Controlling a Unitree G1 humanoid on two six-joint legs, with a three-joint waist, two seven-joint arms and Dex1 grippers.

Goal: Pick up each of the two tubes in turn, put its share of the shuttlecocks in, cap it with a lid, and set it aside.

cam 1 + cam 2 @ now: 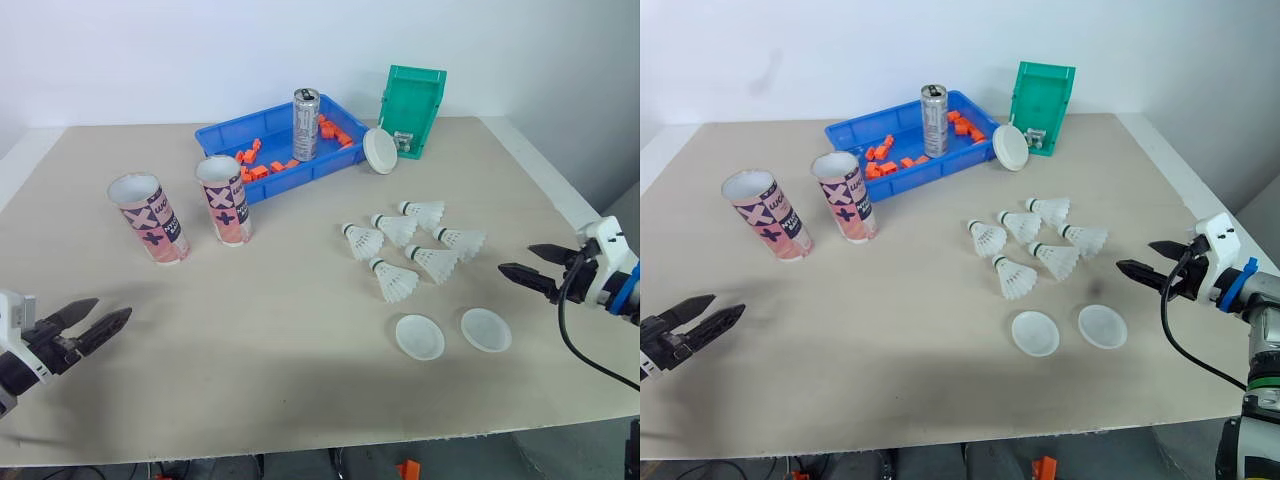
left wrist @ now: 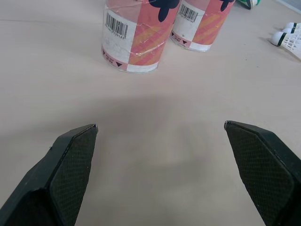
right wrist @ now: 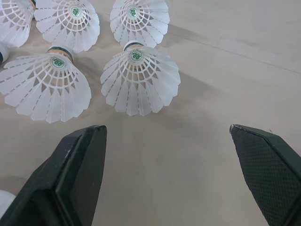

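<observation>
Two pink patterned tubes are standing upright with open mouths at about 10 o'clock on the table (image 1: pixel 280 310): the outer tube (image 1: pixel 150 220) is sitting just beside the inner tube (image 1: pixel 226 202), not touching it. Six white shuttlecocks (image 1: pixel 432 262) are lying on their sides in a loose cluster at about 3 o'clock, well apart from the tubes. Two round white lids are lying flat side by side at about 5 o'clock, the nearer lid (image 1: pixel 420 336) and the farther lid (image 1: pixel 486 329) just below the cluster.

The left end effector (image 1: pixel 112 310) is hovering over the table at about 8 o'clock, its two black fingers spread apart and holding nothing, pointing toward the tubes. The right end effector (image 1: pixel 515 258) is hovering at about 4 o'clock, its fingers also spread and empty, aimed at the shuttlecocks.

At 12 o'clock a blue tray (image 1: pixel 215 135) is holding orange pieces (image 1: pixel 262 168) and a silver can (image 1: pixel 305 125) standing upright. A green bin (image 1: pixel 412 105) is sitting at 1 o'clock, with a third white lid (image 1: pixel 380 150) resting between it and the tray.
</observation>
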